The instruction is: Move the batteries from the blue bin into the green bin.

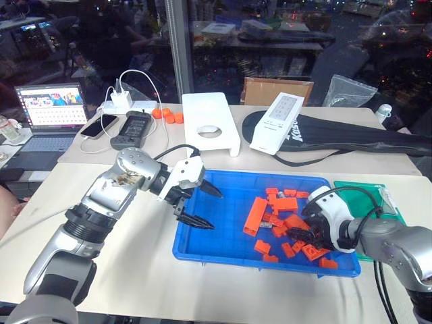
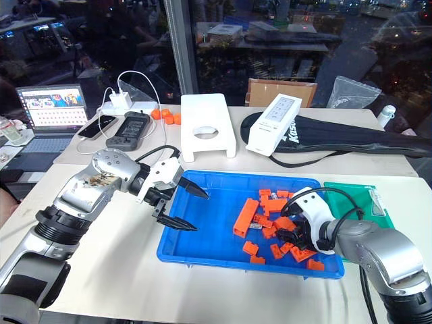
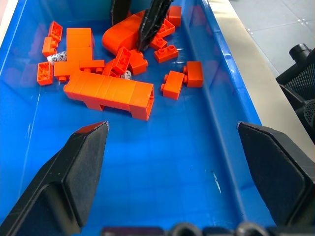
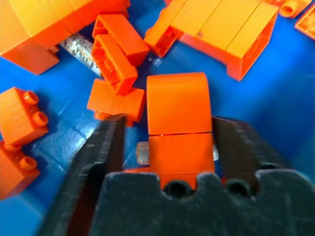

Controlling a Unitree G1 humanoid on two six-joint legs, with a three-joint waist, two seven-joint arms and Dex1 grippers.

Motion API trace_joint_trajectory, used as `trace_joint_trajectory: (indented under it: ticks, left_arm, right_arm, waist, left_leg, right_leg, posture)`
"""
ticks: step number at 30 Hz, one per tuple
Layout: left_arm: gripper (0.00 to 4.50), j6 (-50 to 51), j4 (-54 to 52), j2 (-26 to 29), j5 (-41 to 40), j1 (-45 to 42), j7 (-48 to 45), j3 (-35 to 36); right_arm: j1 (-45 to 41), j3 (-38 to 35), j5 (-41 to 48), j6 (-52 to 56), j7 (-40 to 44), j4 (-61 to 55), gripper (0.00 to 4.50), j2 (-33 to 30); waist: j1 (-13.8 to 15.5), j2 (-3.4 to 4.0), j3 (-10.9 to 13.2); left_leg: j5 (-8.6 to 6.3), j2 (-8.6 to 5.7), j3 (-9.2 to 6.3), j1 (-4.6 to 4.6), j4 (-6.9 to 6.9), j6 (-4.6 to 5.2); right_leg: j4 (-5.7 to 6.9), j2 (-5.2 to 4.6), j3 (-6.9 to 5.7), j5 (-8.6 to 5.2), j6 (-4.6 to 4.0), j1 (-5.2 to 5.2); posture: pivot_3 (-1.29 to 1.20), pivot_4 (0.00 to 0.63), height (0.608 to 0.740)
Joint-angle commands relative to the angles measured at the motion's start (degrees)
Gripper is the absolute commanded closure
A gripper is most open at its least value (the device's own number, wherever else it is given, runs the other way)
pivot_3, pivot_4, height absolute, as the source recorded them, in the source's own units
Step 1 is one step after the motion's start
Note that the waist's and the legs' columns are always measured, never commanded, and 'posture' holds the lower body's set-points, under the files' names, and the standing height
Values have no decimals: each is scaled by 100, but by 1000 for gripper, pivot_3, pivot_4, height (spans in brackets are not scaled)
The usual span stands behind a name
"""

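Observation:
The blue bin [image 1: 202, 253] lies in front of me, with a heap of orange blocks [image 1: 287, 219] in its right half. One battery [image 4: 81, 49] lies among the blocks. A second battery [image 4: 142, 153] pokes out from under a curved orange block [image 4: 178, 110]. My right gripper [image 4: 170, 123] is down in the heap, open. Its fingers straddle that block and the battery under it, with a small gap on one side. My left gripper [image 1: 216, 210] hangs wide open over the bin's bare left end, holding nothing. The green bin [image 1: 374, 196] sits just beyond the blue bin's right end.
A white stand [image 1: 210, 121], a white box [image 1: 277, 123] and a black bag [image 1: 351, 135] lie on the far table. A laptop [image 1: 50, 111], a phone [image 1: 99, 125], a charger with cables [image 1: 123, 101] and a few orange pieces [image 1: 169, 116] sit at the far left.

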Motion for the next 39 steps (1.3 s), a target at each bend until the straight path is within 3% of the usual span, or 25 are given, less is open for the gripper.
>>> trace_joint_trajectory:
  ticks: [1, 7, 14, 16, 17, 19, 22, 29, 39]
  left_arm:
    - [0, -130, -59, 12, 7, -11, 7, 138]
    - [0, -195, -7, -18, 44, -6, -3, 124]
    - [0, 40, 116, -216, -78, -144, 301, 337]
    - [0, 107, 112, -230, -99, -149, 362, 396]
    - [0, 117, 108, -230, -98, -142, 374, 405]
    - [0, 137, 99, -220, -112, -115, 372, 416]
    - [0, 94, 137, -214, -58, -75, 365, 406]
    - [0, 152, 110, -249, -57, -48, 377, 370]
    - [0, 220, -193, -150, -123, 111, 186, 299]
  right_arm:
    - [-135, -218, -14, -74, 110, -110, 2843, -135]
    - [-412, -451, -186, -270, 190, 90, 2843, -411]
    - [-915, 167, -774, -852, 80, 1092, 2843, -142]
    - [-1150, 347, -1067, -1102, 15, 1416, 2040, -112]
    - [-1235, 366, -1138, -1174, -1, 1510, 1903, -81]
    - [-1352, 378, -1206, -1222, 31, 1575, 1177, -65]
    - [-1388, 225, -1043, -1025, 310, 1266, 113, -256]
    - [-705, 60, 15, -198, 1334, -252, 113, -956]
    - [-92, 120, -109, -66, 797, -190, 113, -490]
  waist:
    - [2, 0, 0]
    - [1, 1, 0]
    - [-2, 1, 0]
    - [-9, 3, 0]
    - [-7, 7, 1]
    - [-3, 10, 0]
    - [15, 11, -1]
    - [24, 16, -1]
    - [-6, 15, -1]
  left_leg:
    - [0, 0, -1, 0, -1, 0]
    - [0, 0, -2, 0, -1, 0]
    - [0, 0, -5, 0, 0, 0]
    - [0, 0, -6, -1, 1, 1]
    - [0, 0, -5, -2, 1, 1]
    - [0, -1, -5, -2, -1, 1]
    - [0, 0, -8, -3, -4, 1]
    - [0, -1, -22, -10, -4, 1]
    - [3, -2, -32, -8, 3, 4]
  right_leg:
    - [0, 0, -1, 0, 0, 0]
    - [0, 0, -3, 0, 0, 0]
    - [0, 0, -7, 0, -1, 1]
    - [1, 0, -6, 0, -1, -1]
    - [2, 0, -6, 0, -1, -2]
    - [2, 0, -7, 0, -2, -3]
    - [1, 1, -9, 4, -8, -2]
    - [-3, 1, -22, 3, -10, 2]
    - [3, 2, -26, -2, -3, 4]
  posture:
    - [0, 150, 714]
    - [0, 150, 714]
    - [0, 150, 714]
    - [0, 150, 714]
    - [0, 150, 714]
    - [0, 150, 714]
    - [0, 150, 714]
    - [0, 150, 714]
    - [0, 150, 714]
